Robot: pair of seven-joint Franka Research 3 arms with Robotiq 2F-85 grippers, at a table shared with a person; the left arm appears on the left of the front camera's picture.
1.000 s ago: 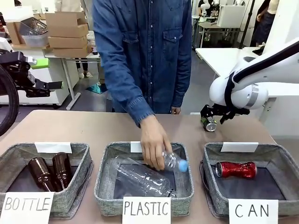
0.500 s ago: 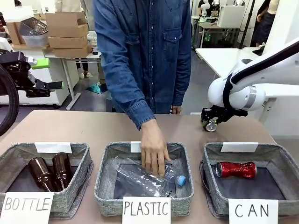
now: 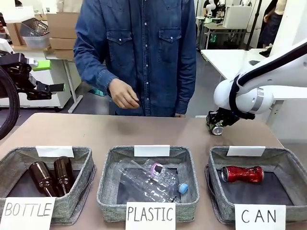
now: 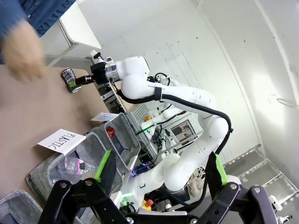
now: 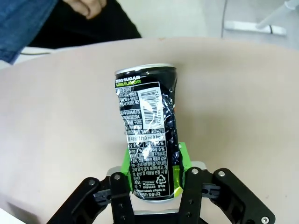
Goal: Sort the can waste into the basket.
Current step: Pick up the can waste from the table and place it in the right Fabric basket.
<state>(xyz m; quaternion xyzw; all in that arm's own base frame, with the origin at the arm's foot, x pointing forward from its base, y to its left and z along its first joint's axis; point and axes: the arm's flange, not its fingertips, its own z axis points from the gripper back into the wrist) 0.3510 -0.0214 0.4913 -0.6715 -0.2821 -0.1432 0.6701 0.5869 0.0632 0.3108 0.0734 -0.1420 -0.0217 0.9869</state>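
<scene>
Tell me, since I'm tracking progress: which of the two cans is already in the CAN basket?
The red crushed can, lying in the CAN basket. The dark can is clamped in the right pincer on the table.

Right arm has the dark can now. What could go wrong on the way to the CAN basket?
The right gripper pinches only the bottom end of the dented dark can, so it might pivot or slip out. The red can already lies across the CAN basket; dropping onto it might bounce the new can out.
</scene>
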